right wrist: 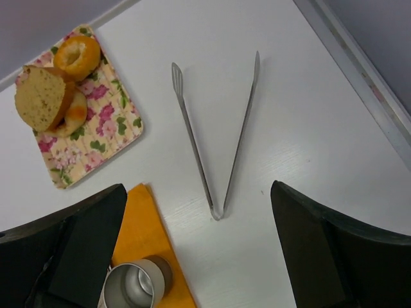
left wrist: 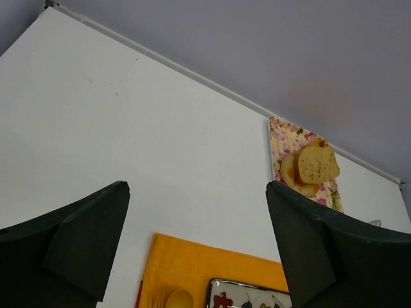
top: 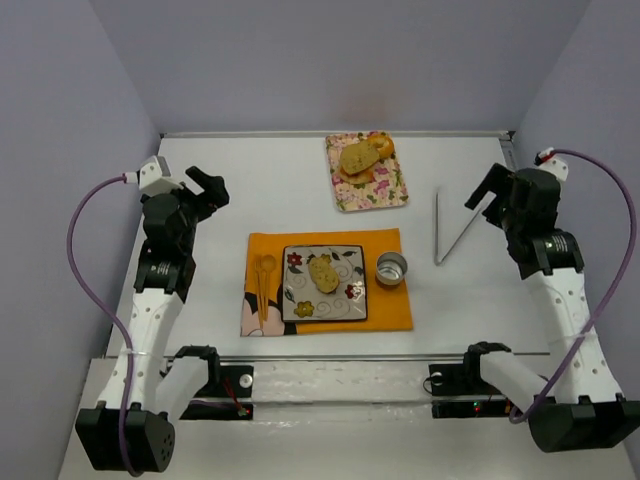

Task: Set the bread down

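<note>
The bread (top: 321, 273) is a small, roundish slice with a speckled tan face and a darker golden edge. It lies flat near the middle of a square flowered plate (top: 296, 306), close to the centre of the bench (top: 250, 190).

The right pincer (top: 487, 192) stands spread wide with nothing between its fingers. It hangs above the bench on the right, over a pair of metal tongs (right wrist: 215, 138) lying there in an open V (it touches neither the tongs nor anything else). The left pincer (top: 210, 187) is likewise spread apart and empty, hanging over bare bench on the far left, well away from the plate.

The plate sits on an orange mat (top: 385, 305). A yellow spoon (top: 264, 268) lies on the mat just left of the plate. A small metal cup (top: 391, 268) stands upright on the mat just to the right.

Farther back lies a floral tray (top: 395, 195). It holds a larger tan slice (right wrist: 40, 96) propped on a paler piece, with an orange-yellow bun (right wrist: 77, 56) beside them.
</note>
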`<state>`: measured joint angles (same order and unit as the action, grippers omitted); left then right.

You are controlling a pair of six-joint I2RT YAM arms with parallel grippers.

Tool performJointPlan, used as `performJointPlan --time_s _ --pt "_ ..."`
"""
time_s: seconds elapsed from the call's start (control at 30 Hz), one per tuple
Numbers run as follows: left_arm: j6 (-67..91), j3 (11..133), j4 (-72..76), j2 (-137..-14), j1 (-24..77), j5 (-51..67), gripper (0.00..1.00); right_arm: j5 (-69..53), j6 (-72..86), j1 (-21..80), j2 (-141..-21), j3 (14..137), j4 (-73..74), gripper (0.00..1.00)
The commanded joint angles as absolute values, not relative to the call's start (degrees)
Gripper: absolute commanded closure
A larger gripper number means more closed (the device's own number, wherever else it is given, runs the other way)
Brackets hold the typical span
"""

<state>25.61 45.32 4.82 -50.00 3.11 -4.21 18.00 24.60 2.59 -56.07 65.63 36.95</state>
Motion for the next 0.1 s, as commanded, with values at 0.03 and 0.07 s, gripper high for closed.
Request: performJointPlan --time_s 0.03,0.07 --pt "25.7 45.0 6.5 -49.7 2.9 -4.9 0.01 18.8 25.6 2.1 -54.8 61.4 34.7 0.0" --pt "25.7 45.0 6.5 -49.8 2.9 -4.9 0.01 19.8 25.7 2.1 -55.0 61.8 34.7 0.0"
